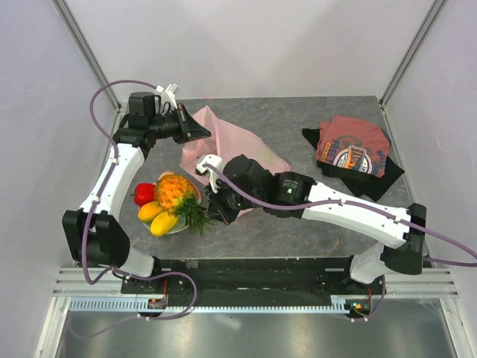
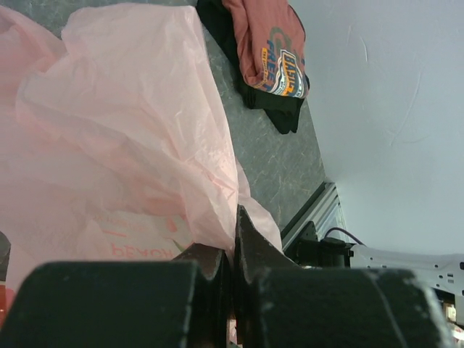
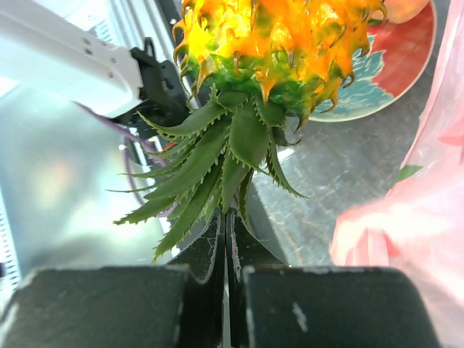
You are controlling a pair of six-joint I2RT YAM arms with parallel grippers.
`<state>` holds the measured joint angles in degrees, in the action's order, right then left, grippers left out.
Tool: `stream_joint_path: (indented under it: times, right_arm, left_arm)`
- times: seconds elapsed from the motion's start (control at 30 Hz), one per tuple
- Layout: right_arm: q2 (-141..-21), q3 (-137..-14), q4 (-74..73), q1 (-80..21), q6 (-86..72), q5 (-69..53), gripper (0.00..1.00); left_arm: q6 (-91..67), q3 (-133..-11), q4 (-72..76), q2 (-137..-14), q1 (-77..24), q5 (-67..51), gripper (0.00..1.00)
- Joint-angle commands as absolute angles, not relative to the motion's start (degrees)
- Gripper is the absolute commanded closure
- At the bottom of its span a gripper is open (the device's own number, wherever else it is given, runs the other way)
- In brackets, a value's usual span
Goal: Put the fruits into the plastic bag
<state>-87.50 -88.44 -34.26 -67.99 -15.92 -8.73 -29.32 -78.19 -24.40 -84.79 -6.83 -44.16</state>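
Left gripper (image 2: 233,250) clamped shut on the plastic bag (image 1: 235,153) edge; right gripper (image 3: 226,235) clamped shut on the pineapple (image 1: 177,191) leaves.

The left pinch sits at the bag's far-left rim, likely to hold the mouth up and open toward the plate (image 3: 395,65). The right takes the pineapple by its green crown, probably because the body is too wide for the jaws. The pineapple is held up above the plate, just beside the bag. Count on the plate: 1 red piece (image 1: 144,193), 2 yellow fruits (image 1: 163,223), plus a peach (image 3: 406,7) edge in the right wrist view. No green round one is visible, and no fruit shows in the bag. 1 bag, 1 plate, 1 folded T-shirt (image 1: 354,149) well apart, far right.
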Motion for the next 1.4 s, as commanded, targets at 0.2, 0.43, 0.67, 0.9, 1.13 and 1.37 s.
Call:
stream_joint_path:
  times: [0.2,0.43,0.67,0.9,1.13,1.37]
  right_arm:
    - [-83.67,-84.91,-32.43,-60.57,-26.62,-10.19,1.0]
    - [-82.18,-82.97,-32.34,-53.71,-31.29,-12.22,1.0]
    - [-80.07,-81.39,-36.55,-49.49,-33.75,-6.61,1.0]
    - [-79.89,-80.86,-37.35,-45.09,-36.03,-1.5,1.0]
    - [-84.01,-82.44,-33.06,-44.3,-39.63,-0.35,1.0]
    - [-88.77,-83.23,-27.6,-45.17,-44.47,-9.05,1.0]
  left_arm:
    - [-25.93,-81.39,-24.17,-83.94,-6.59,-47.28,0.99]
    - [-24.61,-80.95,-24.61,-82.97,-6.59,-47.46,0.98]
    - [-23.64,-80.25,-24.79,-82.09,-6.59,-48.69,0.98]
    - [-24.08,-77.17,-24.35,-79.72,-6.94,-51.5,0.98]
    - [-29.08,-72.34,-21.63,-74.8,-10.28,-51.86,0.98]
    - [-33.93,-67.5,-15.21,-72.59,-12.13,-51.5,0.98]
